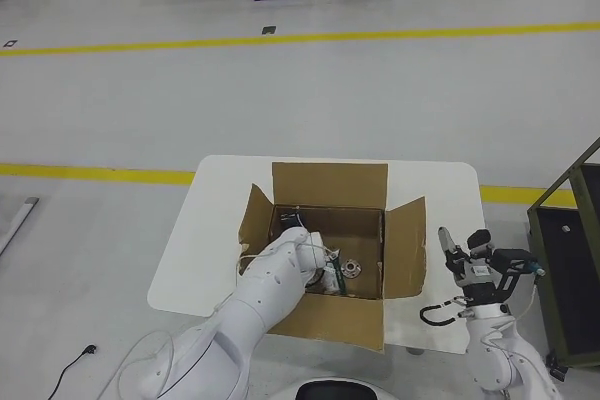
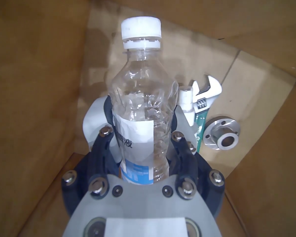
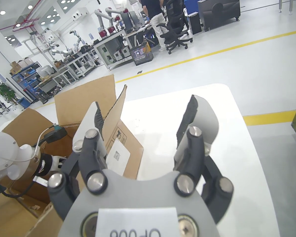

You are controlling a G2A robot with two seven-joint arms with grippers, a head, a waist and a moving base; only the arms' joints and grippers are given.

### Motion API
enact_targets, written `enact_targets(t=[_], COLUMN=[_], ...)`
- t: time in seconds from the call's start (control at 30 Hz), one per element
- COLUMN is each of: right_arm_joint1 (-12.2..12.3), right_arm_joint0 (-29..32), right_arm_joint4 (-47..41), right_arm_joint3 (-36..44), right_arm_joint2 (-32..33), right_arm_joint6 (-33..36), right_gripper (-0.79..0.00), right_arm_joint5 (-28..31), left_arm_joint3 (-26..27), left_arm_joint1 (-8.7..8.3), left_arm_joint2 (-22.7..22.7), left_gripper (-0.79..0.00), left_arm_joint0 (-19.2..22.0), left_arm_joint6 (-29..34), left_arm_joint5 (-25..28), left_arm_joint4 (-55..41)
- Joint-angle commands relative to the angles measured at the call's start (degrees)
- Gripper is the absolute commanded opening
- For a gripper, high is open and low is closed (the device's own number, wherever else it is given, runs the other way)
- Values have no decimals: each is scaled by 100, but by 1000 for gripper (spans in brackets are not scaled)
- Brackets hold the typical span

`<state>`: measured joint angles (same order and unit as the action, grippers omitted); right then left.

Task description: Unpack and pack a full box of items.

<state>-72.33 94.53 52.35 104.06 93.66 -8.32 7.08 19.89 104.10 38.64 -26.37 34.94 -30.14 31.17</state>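
An open cardboard box [image 1: 330,185] sits in the middle of a white bench [image 1: 430,190], with all four flaps folded outward. A dark green metal cart [image 1: 580,260] stands on the floor beside the bench on the robot's right and is cut off by the edge of the top view.

The box walls close in tightly around the left arm, which is down inside the box. On the box floor just beside it lie an adjustable wrench [image 2: 204,92] with a green handle, a round metal flange [image 2: 222,133] and a narrow white tube [image 2: 186,99]. The wrench handle and the lower part of the tube are hidden behind one finger, so it is unclear whether they touch each other.

The left end effector [image 2: 141,114] is inside the box, its fingers clamped on the middle of a clear plastic bottle [image 2: 140,87] with a white cap [image 2: 141,29]. The bottle's base is hidden by the wrist. Whether the bottle rests on the box floor cannot be told.

The right end effector [image 3: 145,107] hangs over the bare bench just outside the right-hand flap. Its fingers are spread wide and hold nothing.
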Motion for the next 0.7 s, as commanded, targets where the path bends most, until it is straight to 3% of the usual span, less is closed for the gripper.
enact_targets(t=[0.0,0.17,0.33,0.53,0.67], right_arm_joint1=[2,23,76,80,81], right_arm_joint0=[6,10,-28,-30,-17], right_arm_joint4=[-527,-2055,-2690,-2679,-2649], right_arm_joint3=[176,594,802,809,782], right_arm_joint2=[114,404,630,636,609], right_arm_joint6=[443,1864,2928,2964,2954], right_gripper=[0,0,0,0,0], right_arm_joint5=[6,-58,-100,-99,-105], left_arm_joint3=[109,451,915,1654,1654], left_arm_joint1=[-10,-76,-216,-470,-470], left_arm_joint2=[14,75,200,507,507], left_gripper=[-785,-785,-785,-785,-785], left_arm_joint0=[12,47,67,-4,-4], left_arm_joint6=[67,375,764,1366,1366], left_arm_joint5=[9,86,99,68,68], left_arm_joint4=[37,134,283,428,428])
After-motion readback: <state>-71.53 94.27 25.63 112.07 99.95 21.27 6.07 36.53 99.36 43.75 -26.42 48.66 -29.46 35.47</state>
